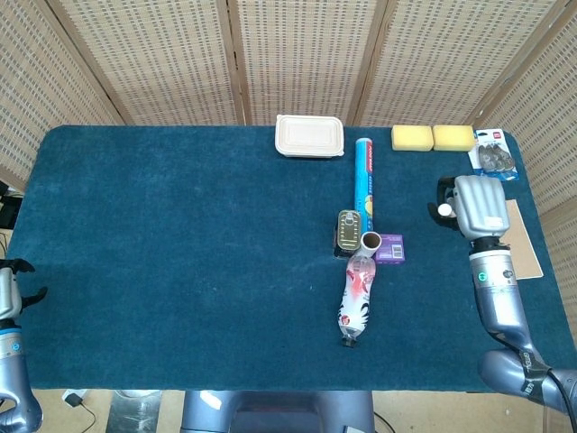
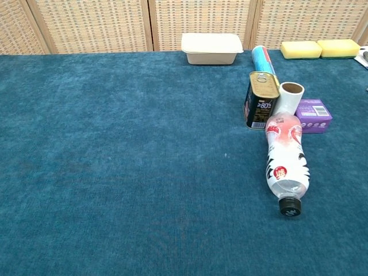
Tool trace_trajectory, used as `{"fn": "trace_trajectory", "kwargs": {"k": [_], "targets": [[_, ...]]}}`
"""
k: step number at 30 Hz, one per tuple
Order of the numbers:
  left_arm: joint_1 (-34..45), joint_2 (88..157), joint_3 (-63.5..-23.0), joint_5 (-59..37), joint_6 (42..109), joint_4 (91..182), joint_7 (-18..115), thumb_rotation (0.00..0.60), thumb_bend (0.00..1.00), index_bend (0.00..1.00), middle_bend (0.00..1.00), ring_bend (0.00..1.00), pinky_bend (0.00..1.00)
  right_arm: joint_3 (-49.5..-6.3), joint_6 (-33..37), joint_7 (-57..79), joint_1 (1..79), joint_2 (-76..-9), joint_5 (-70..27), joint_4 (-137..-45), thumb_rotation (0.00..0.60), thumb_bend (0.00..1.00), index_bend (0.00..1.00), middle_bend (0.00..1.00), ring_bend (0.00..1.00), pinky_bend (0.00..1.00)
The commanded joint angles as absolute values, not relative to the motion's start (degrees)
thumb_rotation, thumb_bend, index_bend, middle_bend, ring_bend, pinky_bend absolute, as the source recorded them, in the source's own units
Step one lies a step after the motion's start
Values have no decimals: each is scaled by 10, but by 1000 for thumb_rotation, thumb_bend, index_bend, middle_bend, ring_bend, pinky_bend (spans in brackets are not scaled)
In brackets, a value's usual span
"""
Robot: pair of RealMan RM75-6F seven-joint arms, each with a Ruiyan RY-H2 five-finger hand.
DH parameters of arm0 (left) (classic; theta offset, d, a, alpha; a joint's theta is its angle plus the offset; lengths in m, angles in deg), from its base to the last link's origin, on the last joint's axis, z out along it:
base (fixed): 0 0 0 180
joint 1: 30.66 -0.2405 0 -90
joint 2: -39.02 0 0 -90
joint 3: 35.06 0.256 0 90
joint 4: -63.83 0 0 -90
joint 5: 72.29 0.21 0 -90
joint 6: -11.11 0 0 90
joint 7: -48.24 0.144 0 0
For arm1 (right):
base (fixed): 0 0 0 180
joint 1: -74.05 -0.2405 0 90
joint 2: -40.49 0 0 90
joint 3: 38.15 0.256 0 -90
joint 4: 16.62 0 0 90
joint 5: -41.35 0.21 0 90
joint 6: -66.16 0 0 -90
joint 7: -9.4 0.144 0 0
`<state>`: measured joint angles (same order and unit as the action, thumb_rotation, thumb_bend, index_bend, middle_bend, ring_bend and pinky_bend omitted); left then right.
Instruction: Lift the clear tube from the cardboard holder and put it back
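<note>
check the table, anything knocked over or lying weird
One thing stands out: the clear plastic bottle with the red-and-white label lies on its side, black cap toward the table's near edge, its base propped against the white cardboard tube. The blue cylindrical roll also lies flat. No spill or damage shows.
</note>
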<state>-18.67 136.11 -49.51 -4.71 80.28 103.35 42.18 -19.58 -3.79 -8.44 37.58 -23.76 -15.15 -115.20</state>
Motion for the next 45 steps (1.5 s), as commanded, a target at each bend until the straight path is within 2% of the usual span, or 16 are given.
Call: {"fn": "trace_trajectory", "kwargs": {"k": [1, 6, 9, 13, 15, 21, 31, 45], "targets": [[-188, 1361, -494, -45, 804, 1033, 418, 600, 159, 478, 448, 251, 340, -163, -44, -89, 365, -254, -92, -1128, 600, 386, 793, 1000, 1000, 882], [-185, 1362, -495, -48, 799, 1031, 424, 600, 158, 478, 448, 251, 340, -221, -64, -99, 394, -236, -192, -1226, 600, 385, 792, 1000, 1000, 882], [-185, 1361, -496, -48, 800, 1032, 425, 600, 158, 478, 448, 251, 340, -233, -66, -100, 402, -235, -211, -1259, 600, 385, 792, 1000, 1000, 883], [-186, 1361, -495, -47, 802, 1033, 422, 600, 159, 478, 448, 251, 340, -224, -61, -89, 400, -243, -197, -1283, 600, 384, 792, 1000, 1000, 885], [-187, 1361, -495, -47, 802, 1033, 421, 600, 159, 478, 447, 251, 341, -205, -28, -60, 389, -232, -169, -1266, 600, 384, 792, 1000, 1000, 886], [-186, 1361, -495, -47, 800, 1032, 421, 600, 159, 478, 447, 251, 340, -183, 21, -30, 367, -223, -130, -1248, 600, 384, 793, 1000, 1000, 887], [-186, 1361, -495, -47, 800, 1032, 421, 600, 158, 479, 448, 251, 340, -169, 36, -72, 323, -244, -57, -1264, 600, 384, 793, 1000, 1000, 888], [-186, 1361, -495, -47, 800, 1032, 421, 600, 159, 478, 447, 251, 341, -175, 37, -79, 306, -251, -43, -1276, 600, 385, 793, 1000, 1000, 887]]}}
